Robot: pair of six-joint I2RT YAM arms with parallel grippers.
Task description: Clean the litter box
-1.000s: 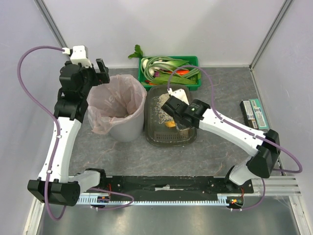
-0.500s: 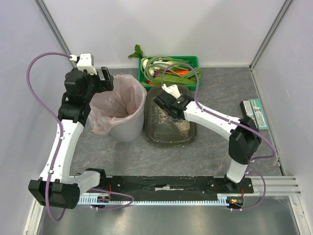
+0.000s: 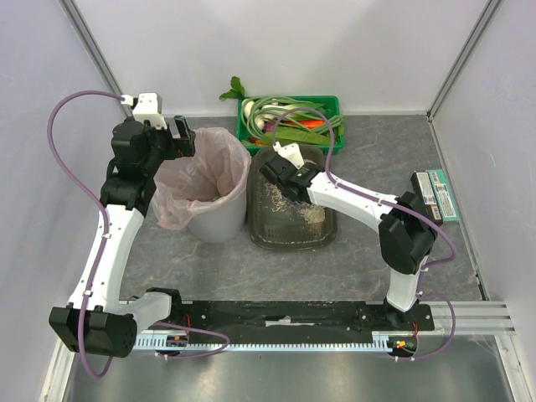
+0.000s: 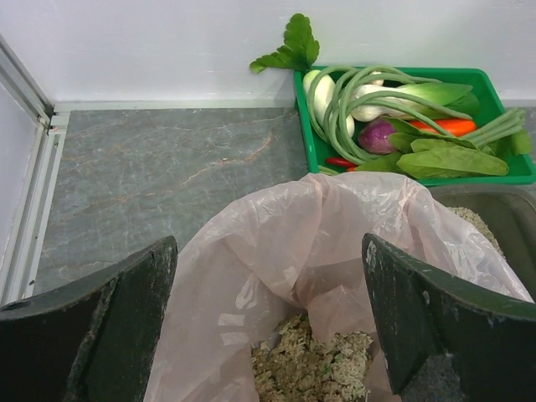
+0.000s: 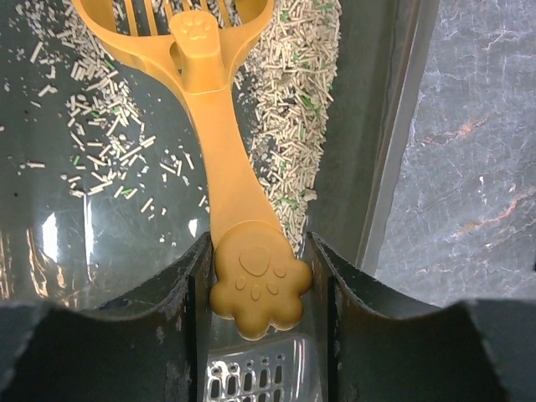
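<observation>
Tightly, right fingers [image 5: 163, 314] pinch orange paw-ended scoop [image 5: 224, 167]; litter box [image 5: 370, 142] grainy.

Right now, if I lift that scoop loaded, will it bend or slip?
Probably stiff: the scoop looks like thick moulded plastic. It may pivot, since the right gripper pinches only its paw-shaped end. Fine litter likely sifts through the slots.

Left gripper [image 4: 270, 311] gapes; right gripper [image 5: 258, 261], seemingly pitched down, grips scoop [image 5: 211, 126].

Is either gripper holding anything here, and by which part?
The right gripper clamps the orange litter scoop by its paw-shaped handle end; the left gripper is open and holds nothing.
</observation>
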